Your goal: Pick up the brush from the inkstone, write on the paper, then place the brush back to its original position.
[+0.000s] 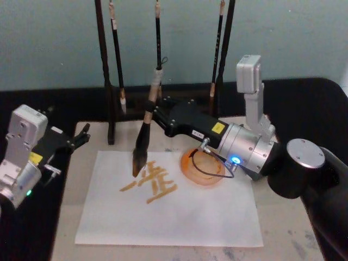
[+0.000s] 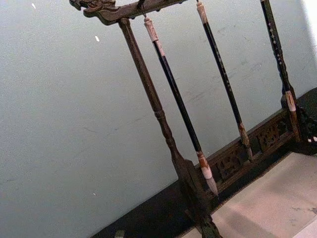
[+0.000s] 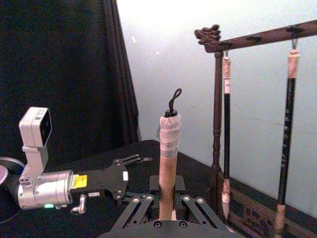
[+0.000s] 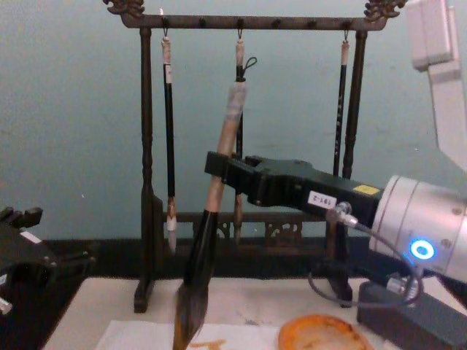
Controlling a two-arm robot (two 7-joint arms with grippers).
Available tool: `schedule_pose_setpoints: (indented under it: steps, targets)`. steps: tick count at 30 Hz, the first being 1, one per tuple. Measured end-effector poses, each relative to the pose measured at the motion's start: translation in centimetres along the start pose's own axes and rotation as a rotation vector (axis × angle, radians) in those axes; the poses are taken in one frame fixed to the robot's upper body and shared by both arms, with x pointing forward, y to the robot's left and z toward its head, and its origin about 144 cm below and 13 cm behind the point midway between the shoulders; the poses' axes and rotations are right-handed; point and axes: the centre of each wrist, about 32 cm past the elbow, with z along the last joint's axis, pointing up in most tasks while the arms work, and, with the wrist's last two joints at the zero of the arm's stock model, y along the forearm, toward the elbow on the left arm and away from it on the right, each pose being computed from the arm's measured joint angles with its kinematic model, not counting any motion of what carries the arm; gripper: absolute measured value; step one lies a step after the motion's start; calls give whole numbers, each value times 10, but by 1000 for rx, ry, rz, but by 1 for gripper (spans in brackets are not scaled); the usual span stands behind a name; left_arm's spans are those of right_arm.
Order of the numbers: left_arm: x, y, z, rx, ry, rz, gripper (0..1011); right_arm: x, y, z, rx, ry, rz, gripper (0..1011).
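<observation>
Right tool clamps brush, tip on paper beside inkstone; left tool idle

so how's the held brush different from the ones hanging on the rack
The brush is thick, tan above; the hanging brushes are thin, black-shafted. The brush is tilted, clamped in the right gripper, tip at the paper; the hanging brushes dangle straight from the rack. All point bristles down.

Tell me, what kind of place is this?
Likely a calligraphy desk for robot practice: a rack of hanging brushes, paper with orange strokes, and the right gripper holding the brush.
</observation>
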Motion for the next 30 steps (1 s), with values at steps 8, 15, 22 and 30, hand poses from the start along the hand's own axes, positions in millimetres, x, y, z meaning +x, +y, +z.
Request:
schedule_pose_setpoints:
  steps: [8,15,22,30]
  targets:
    - [0,0,0,0,0,0,1010,-1,9,-4,14,-36,37,172]
    - [0,0,0,0,0,0,1010,-1,15,-7,12,-57,55,172]
    - [0,0,0,0,0,0,1010,-2,20,-12,6,-82,59,172]
    - [0,0,0,0,0,0,1009,-2,22,-17,-7,-119,59,172]
